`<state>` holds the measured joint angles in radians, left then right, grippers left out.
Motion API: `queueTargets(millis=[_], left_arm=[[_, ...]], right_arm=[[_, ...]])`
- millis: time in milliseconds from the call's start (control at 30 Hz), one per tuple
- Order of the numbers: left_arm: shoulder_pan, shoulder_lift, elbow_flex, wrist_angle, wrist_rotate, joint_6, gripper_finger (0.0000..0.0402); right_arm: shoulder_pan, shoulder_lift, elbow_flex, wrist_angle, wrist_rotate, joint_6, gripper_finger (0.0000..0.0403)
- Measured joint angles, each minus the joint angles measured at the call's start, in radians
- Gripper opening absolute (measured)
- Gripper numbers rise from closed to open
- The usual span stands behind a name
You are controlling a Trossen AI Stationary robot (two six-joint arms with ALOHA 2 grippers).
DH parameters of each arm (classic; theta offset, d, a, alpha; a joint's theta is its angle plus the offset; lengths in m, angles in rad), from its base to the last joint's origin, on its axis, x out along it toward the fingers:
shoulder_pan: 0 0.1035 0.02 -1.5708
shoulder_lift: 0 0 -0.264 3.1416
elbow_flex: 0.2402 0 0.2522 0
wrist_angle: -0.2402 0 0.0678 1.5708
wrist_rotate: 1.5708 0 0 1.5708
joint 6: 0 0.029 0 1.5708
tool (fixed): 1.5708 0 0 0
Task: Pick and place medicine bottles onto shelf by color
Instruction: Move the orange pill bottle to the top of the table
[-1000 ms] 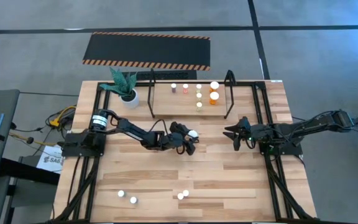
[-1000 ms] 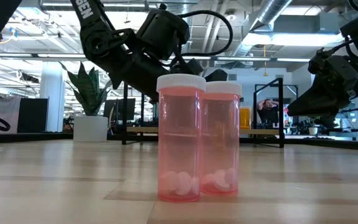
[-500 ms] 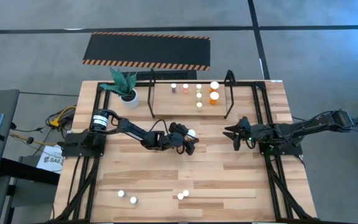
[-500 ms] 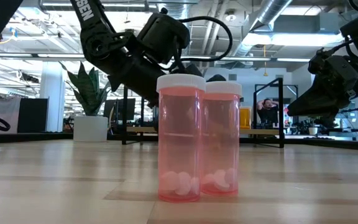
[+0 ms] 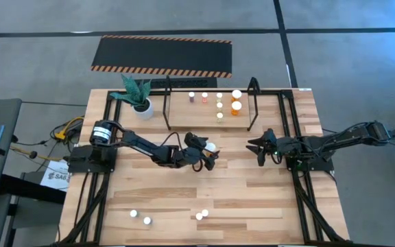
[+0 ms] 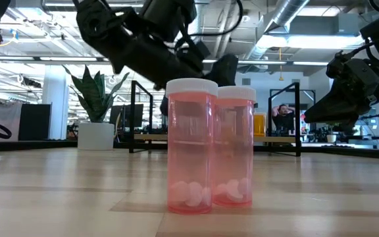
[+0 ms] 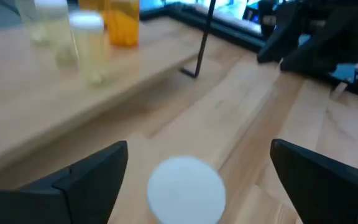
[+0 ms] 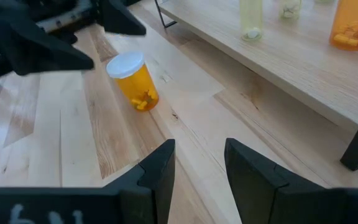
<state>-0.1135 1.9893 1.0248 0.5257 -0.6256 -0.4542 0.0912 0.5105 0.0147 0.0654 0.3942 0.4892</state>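
Orange bottle (image 5: 212, 147): mid-frame, upright on surface, short of the shelf (image 5: 211, 103). My left tool (image 5: 207, 155) straddles it, fingers spread, regrasp likely. Right tool (image 5: 258, 147), centre-right: fingers narrowly parted, empty, waiting.

Clear plastic bottles (image 6: 209, 148), wood table (image 5: 252, 199).

Open bench (image 5: 252, 199) across frame centre; orange bottle (image 5: 212, 147) and shelf posts (image 5: 168, 110) blocking upper middle.
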Motion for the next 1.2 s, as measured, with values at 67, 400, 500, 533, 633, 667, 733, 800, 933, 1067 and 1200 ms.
queueTargets(millis=[67,400,500,533,633,667,733,800,933,1067,1200], left_arm=[[0.0,-0.02,0.0,-0.004,-0.002,0.031,0.0387],[0.062,-0.06,0.28,-0.529,0.075,-0.022,0.0389],[0.092,-0.06,0.408,-0.777,0.137,-0.153,0.0389],[0.1,-0.06,0.436,-0.841,0.149,-0.203,0.0389],[0.113,-0.058,0.488,-0.982,0.159,-0.346,0.0389],[0.116,-0.058,0.499,-1.014,0.16,-0.39,0.0389],[0.123,-0.058,0.506,-1.051,0.176,-0.472,0.0389],[0.132,-0.057,0.506,-1.08,0.213,-0.533,0.0389],[0.145,-0.048,0.506,-1.11,0.255,-0.66,0.0389],[0.145,-0.026,0.506,-1.109,0.266,-0.83,0.0389],[0.147,0.01,0.524,-1.131,0.293,-0.955,0.0392]], right_arm=[[0.0,0.0,0.0,0.0,0.0,0.0,0.0162],[0.0,0.0,0.0,0.0,0.0,0.0,0.0162],[0.0,0.0,0.0,0.0,0.0,0.0,0.0162],[0.0,0.0,0.0,0.0,0.0,0.0,0.0162],[0.0,0.0,0.0,0.0,0.0,0.0,0.0162],[0.0,0.0,0.0,0.0,0.0,0.0,0.0162],[0.0,0.0,0.0,0.0,0.0,0.0,0.0162],[0.0,0.0,0.0,0.0,0.0,0.0,0.0162],[0.0,0.0,0.0,0.0,0.0,0.0,0.0162],[0.0,0.0,0.0,0.0,0.0,0.0,0.0162],[0.0,0.0,0.0,-0.002,0.0,0.0,0.0162]])
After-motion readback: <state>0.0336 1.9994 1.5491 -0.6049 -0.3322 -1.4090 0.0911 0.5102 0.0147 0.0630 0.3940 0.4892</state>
